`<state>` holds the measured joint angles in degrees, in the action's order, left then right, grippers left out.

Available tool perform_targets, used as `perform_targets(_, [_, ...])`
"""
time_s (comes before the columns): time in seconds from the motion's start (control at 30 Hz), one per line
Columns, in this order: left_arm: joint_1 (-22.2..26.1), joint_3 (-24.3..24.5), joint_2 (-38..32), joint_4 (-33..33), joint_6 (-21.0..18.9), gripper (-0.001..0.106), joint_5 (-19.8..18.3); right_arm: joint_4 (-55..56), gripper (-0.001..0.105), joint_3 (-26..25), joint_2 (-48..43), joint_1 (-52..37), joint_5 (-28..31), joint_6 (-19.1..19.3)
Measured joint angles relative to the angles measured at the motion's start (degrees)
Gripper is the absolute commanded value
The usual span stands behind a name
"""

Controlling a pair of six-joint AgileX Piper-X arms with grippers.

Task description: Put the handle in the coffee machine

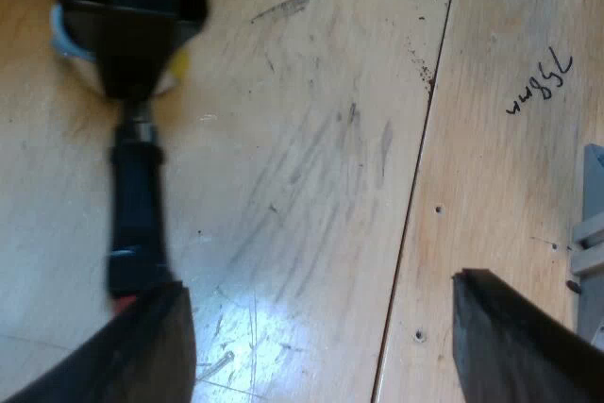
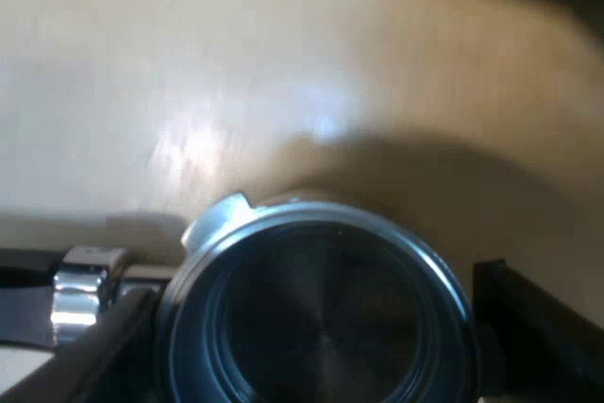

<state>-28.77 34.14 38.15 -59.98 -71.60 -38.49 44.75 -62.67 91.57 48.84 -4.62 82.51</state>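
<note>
Left fingers (image 1: 142, 346) wide, empty; right fingers (image 2: 533, 323) clasp metal holder (image 2: 321, 261) rim; table scrawl (image 1: 538, 82) reads roughly "758m"

handwritten "758m" (image 1: 538, 85), on wooden tabletop (image 1: 311, 186)

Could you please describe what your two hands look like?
Both are black. The left hand has two broad, flat fingers with squared tips. The right hand has matching fingers: dark, blocky, with no markings that I can see.

Bright warm light — glare on wooden table (image 1: 311, 139), shadow by holder (image 2: 321, 309).
</note>
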Motion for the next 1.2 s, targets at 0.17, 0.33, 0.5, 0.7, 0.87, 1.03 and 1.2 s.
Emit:
perform_targets(0.17, [0.0,0.0,0.0,0.0,1.11,0.061,0.0,3.69,0.0,0.0,-3.18,2.83,1.44,-1.62])
perform_targets(0.33, [0.0,0.0,0.0,0.0,1.85,0.061,-0.81,5.29,0.0,0.0,-6.31,3.41,1.45,-5.05])
perform_targets(0.5, [0.0,0.0,0.0,-0.55,2.15,0.059,-2.04,7.16,0.0,0.0,-10.11,3.41,1.55,-6.75])
perform_targets(0.7, [0.0,0.0,0.0,-0.57,4.71,0.059,-2.04,10.48,0.0,0.0,-13.94,3.41,1.55,-6.74])
perform_targets(0.87, [0.0,0.0,0.0,2.4,5.77,0.059,-2.04,12.04,0.0,0.0,-17.45,3.41,1.55,-7.63])
perform_targets(1.03, [0.0,-0.15,0.0,5.06,5.95,0.065,-1.85,12.52,0.0,-0.23,-18.35,3.41,1.35,-8.67])
perform_targets(1.2, [0.0,-3.16,0.0,12.52,5.96,0.07,1.6,13.86,0.0,-2.04,-18.33,3.41,1.35,-9.34])
